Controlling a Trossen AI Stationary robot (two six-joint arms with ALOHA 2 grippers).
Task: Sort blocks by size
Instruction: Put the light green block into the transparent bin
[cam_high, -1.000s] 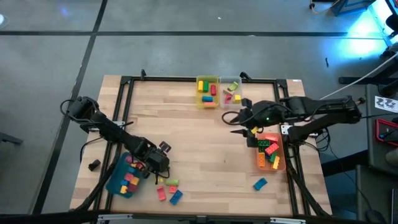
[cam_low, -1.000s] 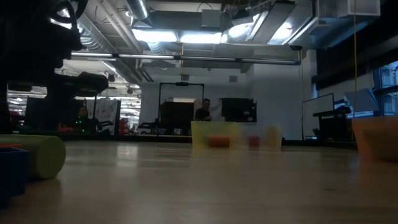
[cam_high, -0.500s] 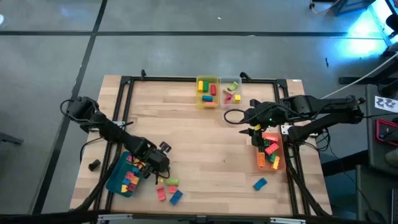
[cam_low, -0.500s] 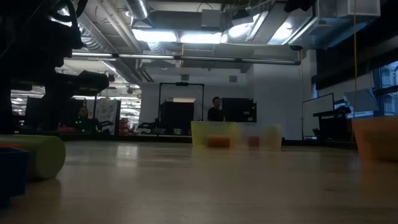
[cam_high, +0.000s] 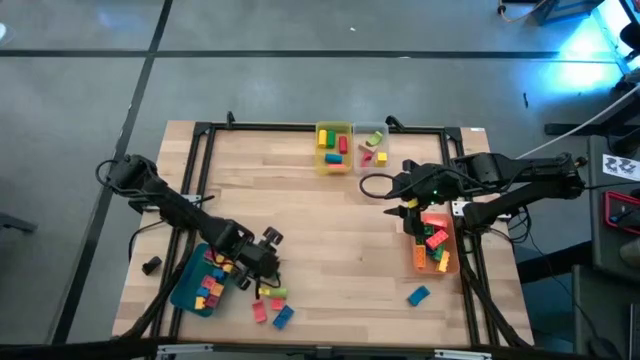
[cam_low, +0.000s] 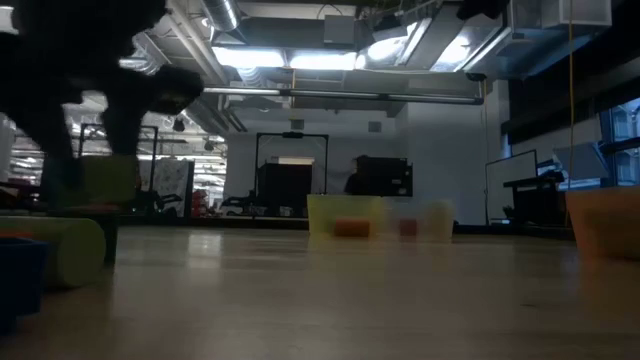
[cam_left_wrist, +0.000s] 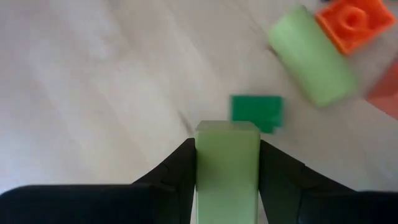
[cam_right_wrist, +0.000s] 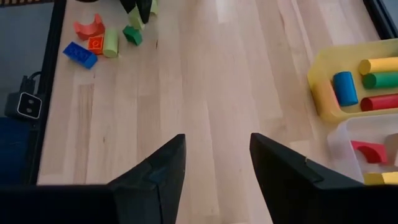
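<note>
My left gripper (cam_high: 268, 272) hovers just right of the teal bin (cam_high: 190, 297), shut on a light green block (cam_left_wrist: 227, 168). That block also shows above the table in the low view (cam_low: 110, 180). Under it lie loose blocks: a small dark green one (cam_left_wrist: 256, 112), a light green cylinder (cam_left_wrist: 310, 63) and an orange brick (cam_left_wrist: 354, 22). More blocks fill the teal bin. My right gripper (cam_high: 396, 208) hangs open beside the orange bin (cam_high: 452, 262), with nothing between its fingers (cam_right_wrist: 155, 174). My left gripper pinches the light green block by its two opposite sides (cam_left_wrist: 203, 155), one finger on each side. The fingers come from above, pointing steeply down. The block's free end sticks out past the fingertips, and the block is lifted clear of the table.
A yellow bin (cam_high: 320, 130) and a clear bin (cam_high: 385, 135) with blocks stand at the far edge's middle. A lone blue block (cam_high: 418, 295) lies near the front right. A black frame (cam_high: 200, 150) rims the table. Bare wood (cam_high: 330, 230) lies in the middle.
My left gripper has risen and drifted a little toward the table's right edge, lifting the light green block clear of the table and the loose blocks, which stay put. My right gripper has rolled a little about its own axis beside the orange bin.
</note>
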